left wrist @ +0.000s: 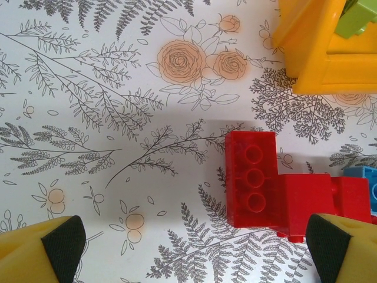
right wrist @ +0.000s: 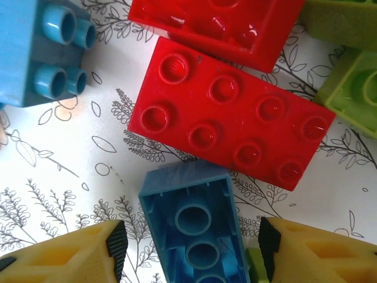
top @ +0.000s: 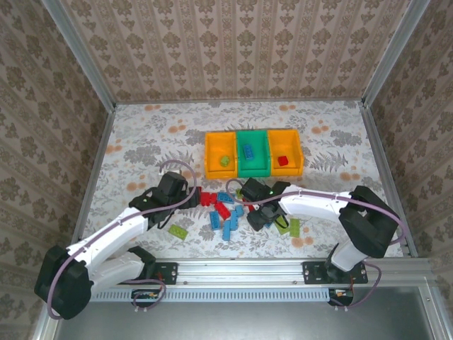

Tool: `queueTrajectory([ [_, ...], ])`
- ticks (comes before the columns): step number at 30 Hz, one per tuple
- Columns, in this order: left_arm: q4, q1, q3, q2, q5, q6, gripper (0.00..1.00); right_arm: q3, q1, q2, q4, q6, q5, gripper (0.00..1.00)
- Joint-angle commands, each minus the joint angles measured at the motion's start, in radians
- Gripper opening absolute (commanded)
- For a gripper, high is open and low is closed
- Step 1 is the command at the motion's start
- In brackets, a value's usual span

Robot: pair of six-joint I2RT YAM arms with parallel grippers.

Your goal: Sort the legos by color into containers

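Left gripper (left wrist: 194,244): fingers (left wrist: 62,243) spread fully wide, holding nothing and touching nothing, hanging over the floral tabletop (left wrist: 106,88). An upturned red brick (left wrist: 253,186) lies between the pads, nearer the right one, butted against a second red piece (left wrist: 318,203). A light blue brick (left wrist: 364,177) is cut off at the right edge. The corner of the left orange bin (left wrist: 318,53) is near, up and to the right, with a green brick (left wrist: 359,17) inside. Left of the red brick the tabletop is bare.

Right gripper (right wrist: 191,244): about half spread, pads (right wrist: 116,247) straddling an upturned blue brick (right wrist: 191,218). There are slim gaps on both sides, no contact visible, nothing gripped. Just beyond it lies an eight-stud red brick (right wrist: 230,121), studs up, touching or nearly touching. Past that is another red brick (right wrist: 224,23), with a blue brick on its side (right wrist: 41,53) up-left and green bricks (right wrist: 353,88) crowding the right. It is a tight spot.

In the top view the containers (top: 253,173) stand in a row beyond the pile: orange, green, orange. One brick lies in each: green, blue, red. The loose legos (top: 226,212) lie between the two grippers, just on the near side of the bins. A lone green brick (top: 178,231) sits apart at near-left.

Bare tabletop runs left of the pile and behind the bins to the far wall. A metal frame rail (top: 92,163) bounds the side.
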Motion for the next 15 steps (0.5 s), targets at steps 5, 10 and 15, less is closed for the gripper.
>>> queueTrajectory([
  [5, -0.033, -0.013, -0.006, -0.039, -0.034, 0.023, 1.00, 0.042, 0.011, 0.060, -0.016, 0.023, 0.012, 0.53],
  [10, -0.045, -0.016, -0.005, -0.061, -0.044, 0.029, 1.00, 0.043, 0.017, 0.044, -0.021, 0.027, 0.028, 0.36],
  [15, -0.047, -0.017, -0.008, -0.077, -0.047, 0.033, 1.00, 0.042, 0.015, -0.047, -0.007, 0.025, 0.013, 0.27],
])
